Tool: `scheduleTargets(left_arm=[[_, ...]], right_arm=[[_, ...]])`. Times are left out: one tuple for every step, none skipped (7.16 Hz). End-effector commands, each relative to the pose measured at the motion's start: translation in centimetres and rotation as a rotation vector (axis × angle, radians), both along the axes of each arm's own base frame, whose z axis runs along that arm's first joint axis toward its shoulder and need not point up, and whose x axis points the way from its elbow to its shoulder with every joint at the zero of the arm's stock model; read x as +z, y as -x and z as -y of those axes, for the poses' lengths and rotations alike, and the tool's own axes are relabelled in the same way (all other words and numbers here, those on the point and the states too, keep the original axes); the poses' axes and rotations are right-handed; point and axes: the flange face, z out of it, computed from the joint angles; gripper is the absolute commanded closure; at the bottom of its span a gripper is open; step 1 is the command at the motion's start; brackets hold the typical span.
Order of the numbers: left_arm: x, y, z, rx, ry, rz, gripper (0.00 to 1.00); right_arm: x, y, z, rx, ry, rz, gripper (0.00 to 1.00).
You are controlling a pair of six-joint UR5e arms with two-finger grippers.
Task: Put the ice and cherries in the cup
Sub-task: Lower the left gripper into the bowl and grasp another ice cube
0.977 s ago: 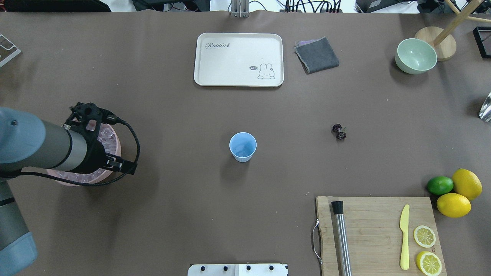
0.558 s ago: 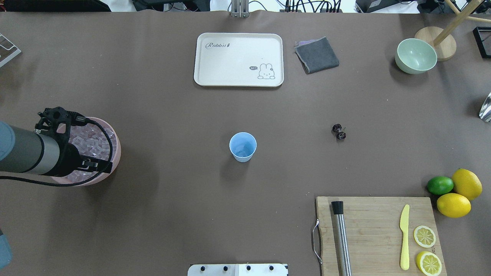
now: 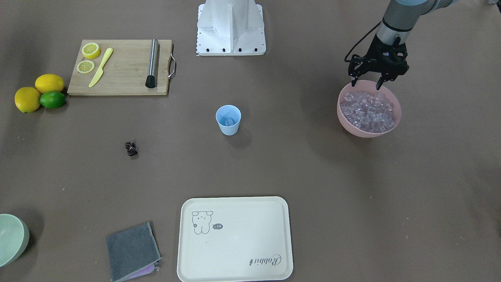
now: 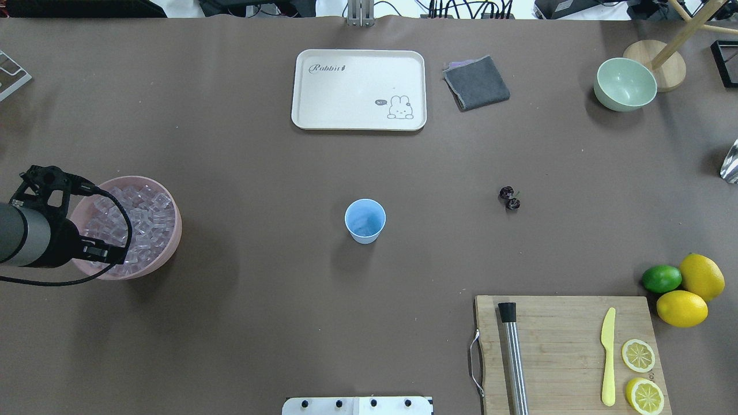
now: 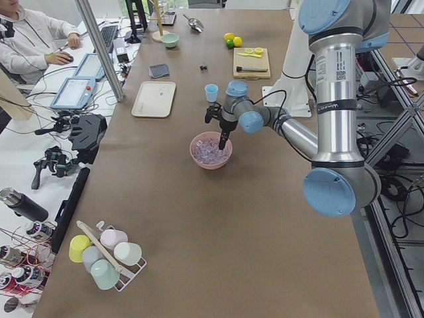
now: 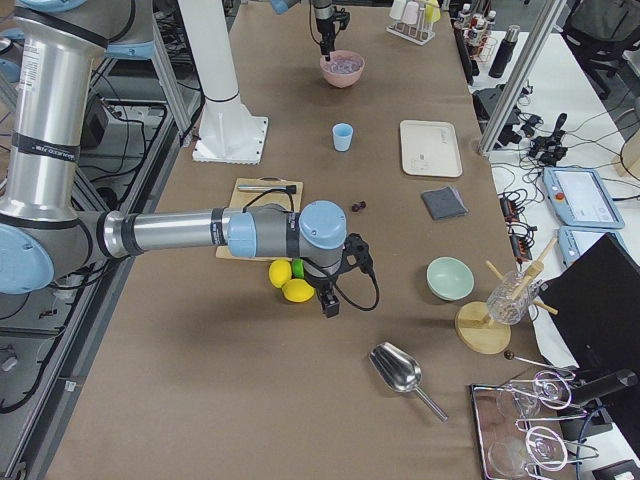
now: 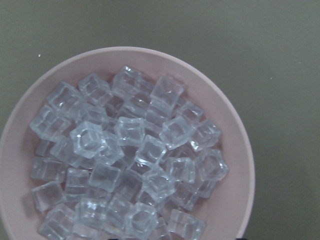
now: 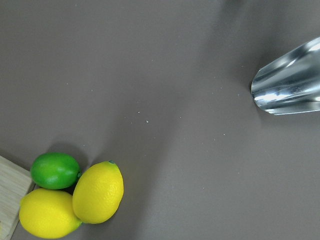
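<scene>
Currently left pincer (image 3: pixel 366 84) is hovering, fingers apart, over ice (image 3: pixel 368 109) in pink bowl (image 3: pixel 354 127); right pincer (image 6: pixel 328 302) state: open and empty.

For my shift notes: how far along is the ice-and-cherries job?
Done: the cup seems to hold some ice already. In hand: the left tool, open and empty, hovers over the pink bowl of ice. Left: the cherries lie on the table, apart from the cup.

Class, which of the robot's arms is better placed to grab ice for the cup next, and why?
Left. The left gripper hovers open at the rim of the pink bowl, above the ice; the right gripper is far off near the lemons.
</scene>
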Motion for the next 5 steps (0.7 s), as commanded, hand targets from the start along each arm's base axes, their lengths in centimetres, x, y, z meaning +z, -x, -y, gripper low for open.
scheduleTargets(left_arm=[[1.8,-0.1,-0.4,0.001,-0.024,0.006,0.26],[2.1,-0.9,-0.9,0.010,-0.034,0.018,0.28],[2.3,-1.6,-1.3,0.014,-0.054,0.033,0.31],[2.3,-1.5,-1.4,0.052,-0.090,0.045,0.36],[2.3,-1.0,-1.0,0.106,-0.147,0.066,0.36]], right_arm=[[0.3,0.0,0.0,0.000,0.006,0.000,0.00],[0.3,0.0,0.0,0.000,0.006,0.000,0.00],[0.4,0.0,0.0,0.000,0.008,0.000,0.00],[0.3,0.0,0.0,0.000,0.006,0.000,0.00],[0.4,0.0,0.0,0.000,0.008,0.000,0.00]])
